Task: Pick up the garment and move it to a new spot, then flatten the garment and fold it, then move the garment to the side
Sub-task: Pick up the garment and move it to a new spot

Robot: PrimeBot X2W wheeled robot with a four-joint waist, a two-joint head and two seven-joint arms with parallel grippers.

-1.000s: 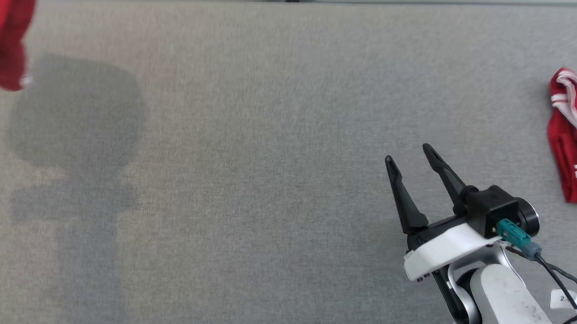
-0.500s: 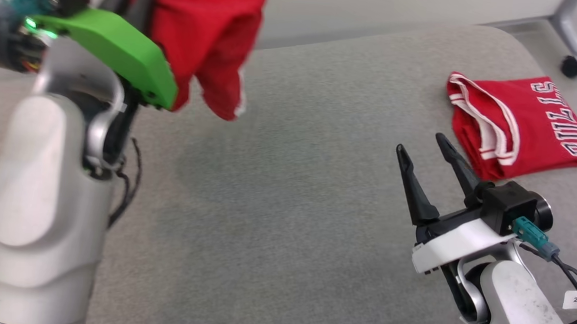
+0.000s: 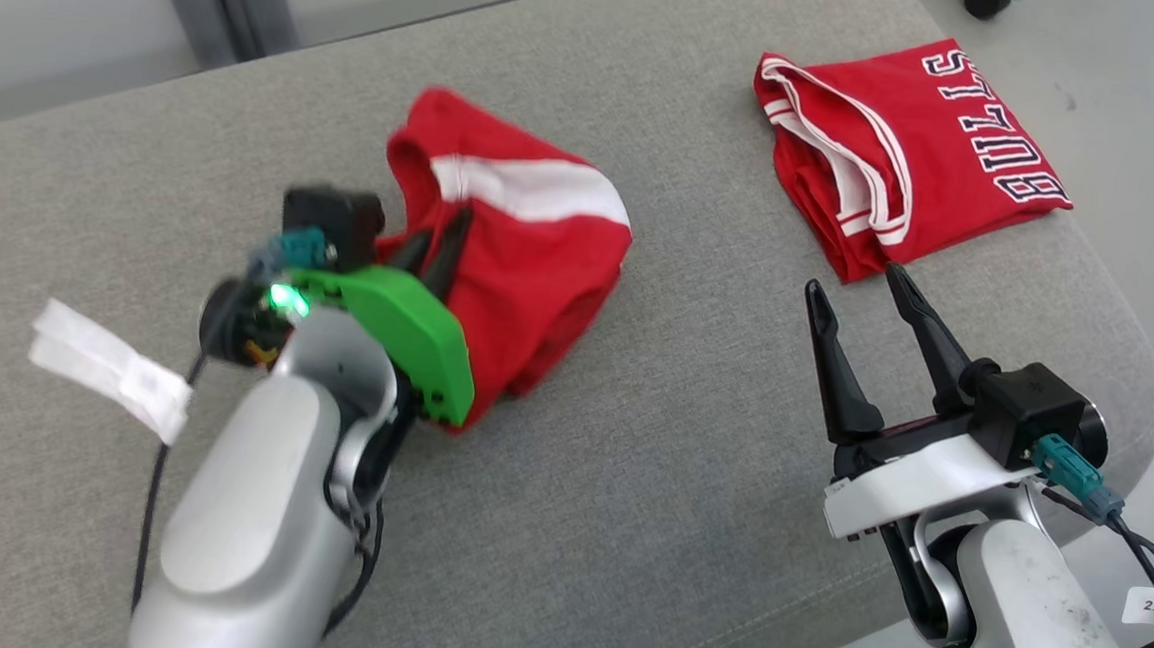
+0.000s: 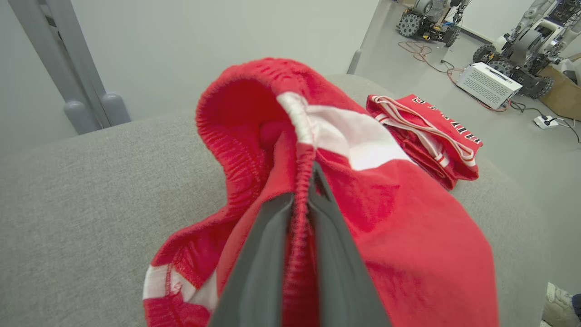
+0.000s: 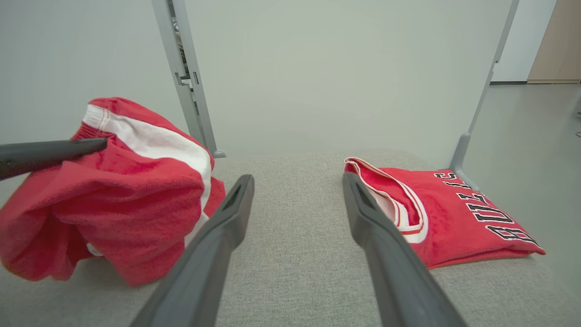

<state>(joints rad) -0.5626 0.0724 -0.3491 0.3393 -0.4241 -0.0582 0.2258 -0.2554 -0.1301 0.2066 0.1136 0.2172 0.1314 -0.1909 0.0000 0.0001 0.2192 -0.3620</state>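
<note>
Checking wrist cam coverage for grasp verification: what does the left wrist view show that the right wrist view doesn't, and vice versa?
Left wrist adds: the pinch itself, with the left gripper shut on the elastic waistband of the red shorts, and a white box on the floor behind.
Right wrist adds: the right gripper, open and empty above the grey cushion, and the full BULLS lettering on the folded jersey.
Both: shorts, jersey, cushion.

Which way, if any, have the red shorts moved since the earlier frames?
Yes. Though the camera swung, the red shorts, pinched by the left gripper, came down onto the grey cushion, nearer the folded Bulls jersey.
</note>
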